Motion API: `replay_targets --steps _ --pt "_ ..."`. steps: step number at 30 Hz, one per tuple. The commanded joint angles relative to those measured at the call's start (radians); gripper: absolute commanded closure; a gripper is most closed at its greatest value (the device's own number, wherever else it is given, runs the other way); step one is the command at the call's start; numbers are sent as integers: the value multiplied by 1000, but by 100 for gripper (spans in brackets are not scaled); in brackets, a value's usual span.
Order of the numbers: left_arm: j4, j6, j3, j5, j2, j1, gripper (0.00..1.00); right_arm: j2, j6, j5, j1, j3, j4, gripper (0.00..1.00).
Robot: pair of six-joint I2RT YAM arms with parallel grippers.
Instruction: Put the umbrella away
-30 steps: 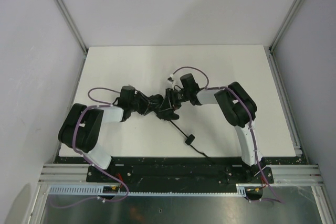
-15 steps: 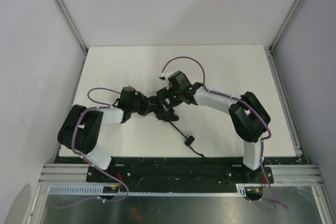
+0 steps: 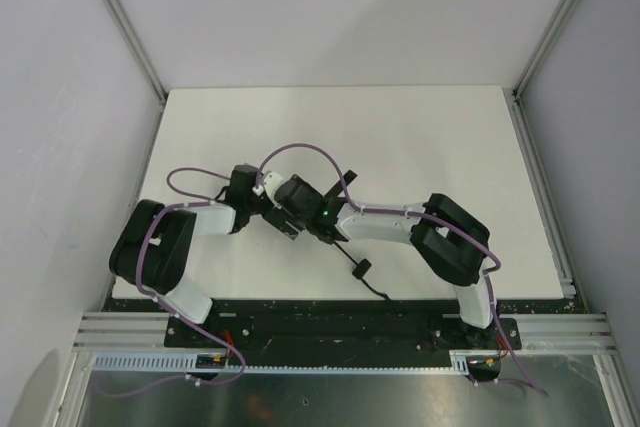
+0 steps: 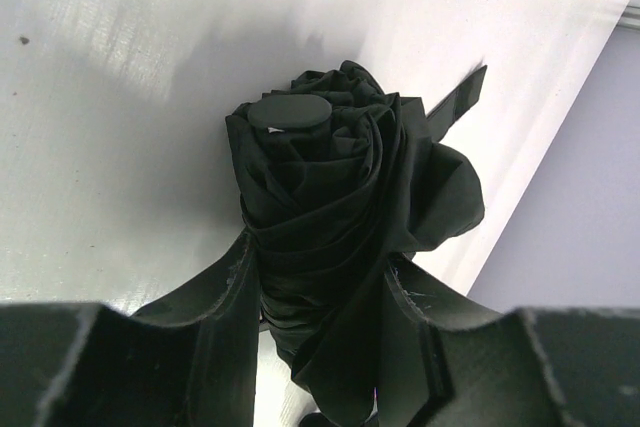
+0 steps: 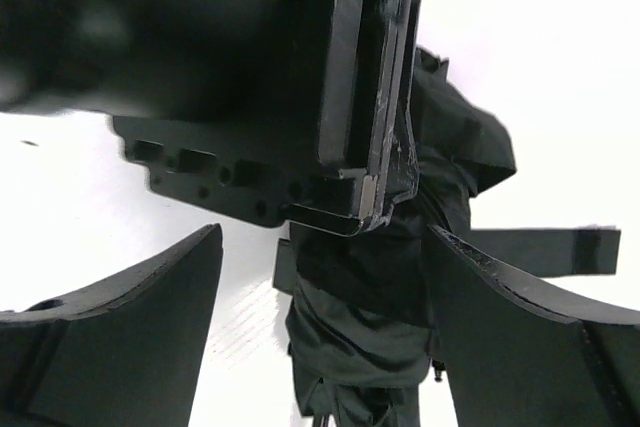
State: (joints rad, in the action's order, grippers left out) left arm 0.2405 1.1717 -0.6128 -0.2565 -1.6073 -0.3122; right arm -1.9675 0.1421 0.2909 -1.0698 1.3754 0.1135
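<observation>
White table (image 3: 430, 137), lilac walls (image 3: 60, 147), black umbrella (image 4: 330, 217).

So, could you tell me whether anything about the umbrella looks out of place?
Yes: the umbrella, clamped between the left fingers, is only loosely rolled, folds bulging, and its closure strap sticks out unfastened. Its wrist cord trails loose across the table toward the near edge.

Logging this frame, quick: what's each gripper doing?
Left gripper: closed on the umbrella.
Right gripper: open, fingers either side of the umbrella.
</observation>
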Motion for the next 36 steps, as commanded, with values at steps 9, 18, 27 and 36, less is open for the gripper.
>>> replay_targets --steps 9,18,27,36 --pt "-176 11 26 31 -6 -10 100 -153 18 169 13 -85 -158 24" --pt "-176 51 37 21 29 -10 100 -215 -93 108 84 -91 -70 90" --pt "-103 54 49 22 90 4 39 -213 -108 -387 165 -134 -58 100" --pt "-69 15 91 14 177 60 1 -222 -263 -906 311 -157 -137 100"
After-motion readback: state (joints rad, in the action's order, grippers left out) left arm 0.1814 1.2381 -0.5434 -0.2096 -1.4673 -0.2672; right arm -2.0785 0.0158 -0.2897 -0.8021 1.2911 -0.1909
